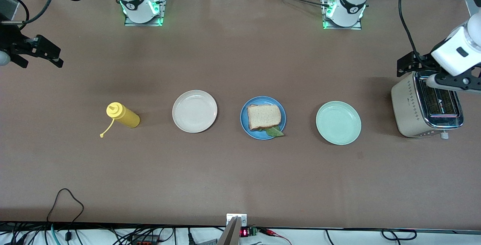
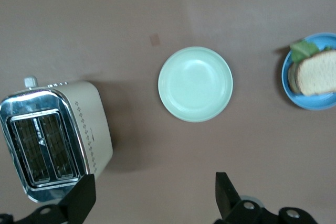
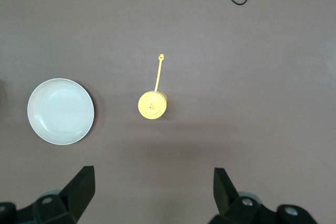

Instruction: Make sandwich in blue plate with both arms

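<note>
On table, three plates, one sandwich (image 1: 265, 117) on blue plate (image 1: 245, 122)

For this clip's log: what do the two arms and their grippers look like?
Both arms are white with black joint bands and green-lit bases on metal plates; black cables trail from them. The left gripper and right gripper are black, each with two flat angular fingers.
</note>
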{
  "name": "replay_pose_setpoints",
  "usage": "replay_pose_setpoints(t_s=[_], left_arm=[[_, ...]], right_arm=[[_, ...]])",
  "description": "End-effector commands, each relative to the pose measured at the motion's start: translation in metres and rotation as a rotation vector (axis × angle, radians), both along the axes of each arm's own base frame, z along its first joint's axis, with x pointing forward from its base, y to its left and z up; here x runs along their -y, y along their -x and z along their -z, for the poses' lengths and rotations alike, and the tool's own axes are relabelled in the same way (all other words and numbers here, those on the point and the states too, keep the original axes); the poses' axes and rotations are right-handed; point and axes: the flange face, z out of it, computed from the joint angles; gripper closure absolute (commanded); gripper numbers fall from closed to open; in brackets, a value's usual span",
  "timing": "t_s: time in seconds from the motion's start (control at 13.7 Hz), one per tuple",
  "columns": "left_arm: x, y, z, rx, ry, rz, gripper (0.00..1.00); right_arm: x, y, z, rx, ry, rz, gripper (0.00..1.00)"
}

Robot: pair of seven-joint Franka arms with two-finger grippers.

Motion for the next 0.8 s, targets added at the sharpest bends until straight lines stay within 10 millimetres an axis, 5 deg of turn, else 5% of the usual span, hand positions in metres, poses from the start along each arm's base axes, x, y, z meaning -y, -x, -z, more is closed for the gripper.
replay_pose_setpoints(t_s=[0.0, 0.51, 0.73], left_arm=[[0.009, 0.041, 0.002, 0.044, 0.012, -0.06, 0.0], [0.011, 0.037, 0.0, 0.037, 0.012, -0.05, 0.0], [0.021, 0.038, 0.0, 0.039, 0.009, -0.04, 0.0]], right_arm=[[0.014, 0.002, -0.011, 0.012, 0.001, 0.021, 0.0], [0.013, 0.001, -0.018, 0.031, -0.036, 0.042, 0.0], [0.032, 0.002, -0.023, 0.041, -0.036, 0.06, 0.0]])
